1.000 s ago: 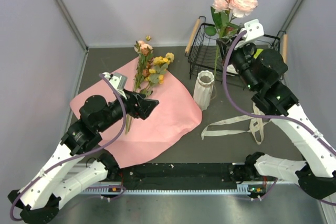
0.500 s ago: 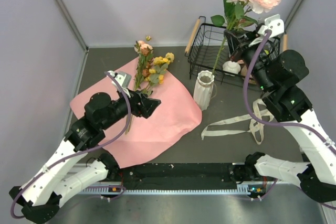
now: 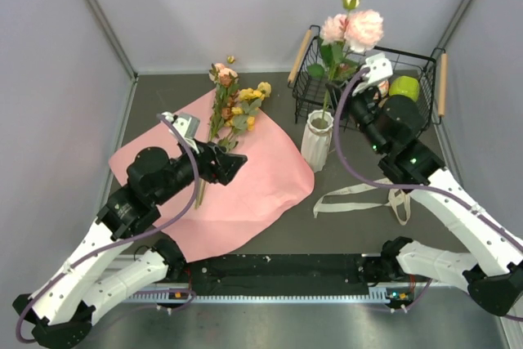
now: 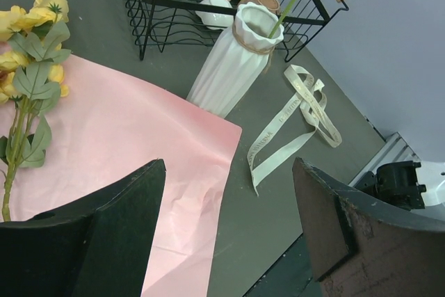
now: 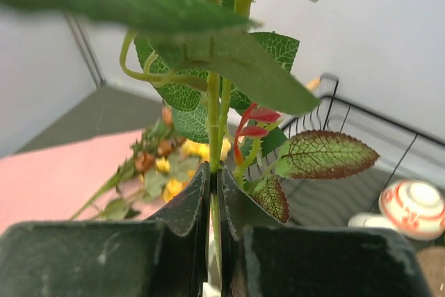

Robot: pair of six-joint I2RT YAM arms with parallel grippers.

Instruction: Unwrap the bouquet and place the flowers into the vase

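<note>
While the right claw [image 5: 214, 196] is pressed together on the green stem of a peach-pink rose spray [image 3: 351, 29], that spray stands nearly upright over the vase [image 3: 317, 140]. Its blooms and a white bud point up, toward the far wall, and the left wrist view shows the lower end of its stem reaching down into the vase's scalloped mouth. The claw pinches the stem below the leaves, well above the rim. The white ribbed vase stands upright on the dark table [image 3: 163, 96], just beside the right edge of the salmon-pink paper sheet [image 3: 245, 194] and in front of the black wire basket [image 3: 315, 79], which holds small patterned bowls and a green round thing. The other flowers [image 3: 233, 108], yellow and peach with green leaves, lie flat on the far part of the opened sheet. Their long axis runs from near to far, with the heads toward the back wall and the stems toward the arms. The left claw [image 3: 233, 165] hangs spread wide above the paper, close to the stem ends of those flowers, holding nothing; its wrist view shows bare pink paper between the two fingers. The beige ribbon [image 3: 368, 194] lies loose in loops on the table, right of the sheet and nearer than the vase.
</note>
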